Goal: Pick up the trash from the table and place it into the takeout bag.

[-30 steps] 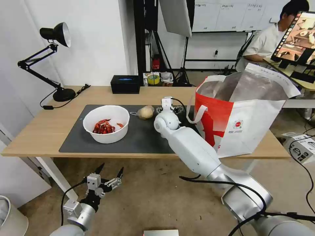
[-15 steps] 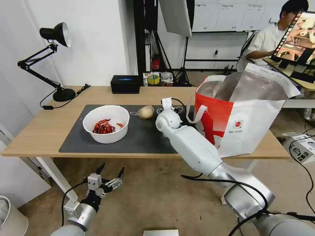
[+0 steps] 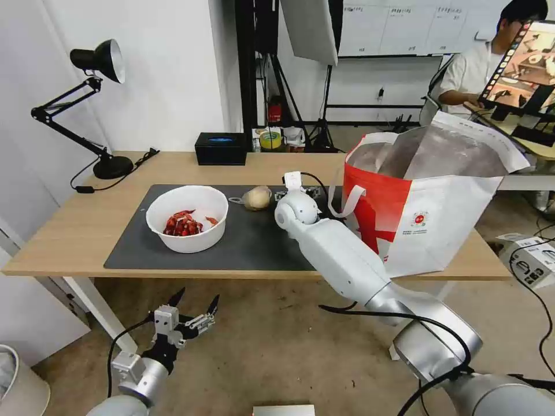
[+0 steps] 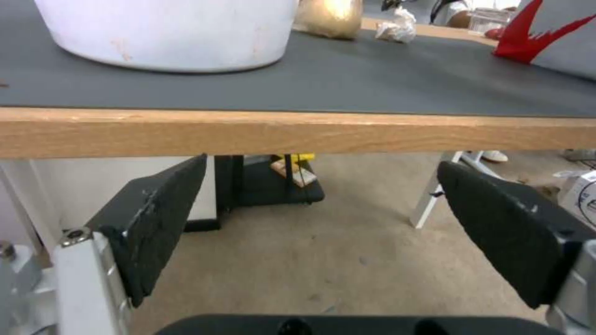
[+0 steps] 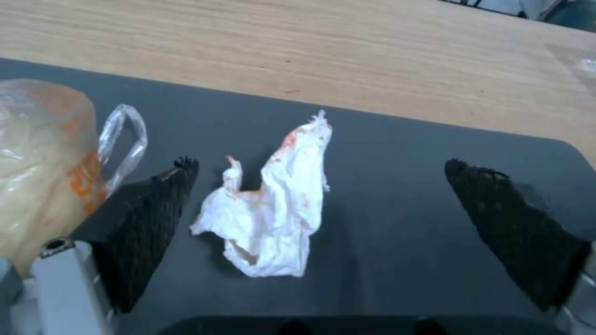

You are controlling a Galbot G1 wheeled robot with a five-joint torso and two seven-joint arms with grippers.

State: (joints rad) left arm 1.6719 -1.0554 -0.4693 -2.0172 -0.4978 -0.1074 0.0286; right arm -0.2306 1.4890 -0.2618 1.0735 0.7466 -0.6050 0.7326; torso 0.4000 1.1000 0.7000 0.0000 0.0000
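Head view: white bowl with red scraps sitting on the grey mat of the table, beige wrapped lump just beyond it, takeout bag standing open at the table's right end. Nothing of the bag's contents visible past the foil lining, so impossible to tell what already lies inside. Right wrist view: right gripper spread wide above the mat, crumpled stained tissue lying flat between the pads, nearer one of them, not yet touched; wrapped lump just beside that pad. Left gripper parked low in front of the table edge, spread wide, holding nothing. Judging from this: tissue pick about to start, bowl and lump left on the table, most of the task remaining.
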